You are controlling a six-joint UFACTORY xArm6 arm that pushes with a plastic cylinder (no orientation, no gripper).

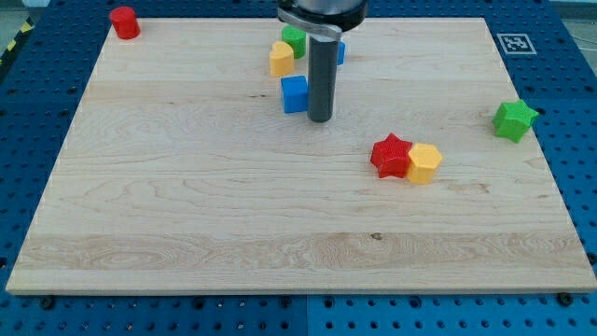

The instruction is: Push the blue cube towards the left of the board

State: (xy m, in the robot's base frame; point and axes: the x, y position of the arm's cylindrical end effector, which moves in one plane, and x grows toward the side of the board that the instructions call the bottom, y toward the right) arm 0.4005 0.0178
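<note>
The blue cube [294, 94] sits on the wooden board [187, 205], near the view's top centre. My tip [320, 119] stands just to the right of the cube, touching or nearly touching its right side. The dark rod rises from the tip to the view's top edge.
A yellow block [281, 59] and a green cylinder [295, 40] lie just above the cube. Another blue block [340, 52] shows partly behind the rod. A red cylinder [124, 21] is at top left. A red star [391, 155] touches a yellow block [423, 163]. A green star [514, 120] is at right.
</note>
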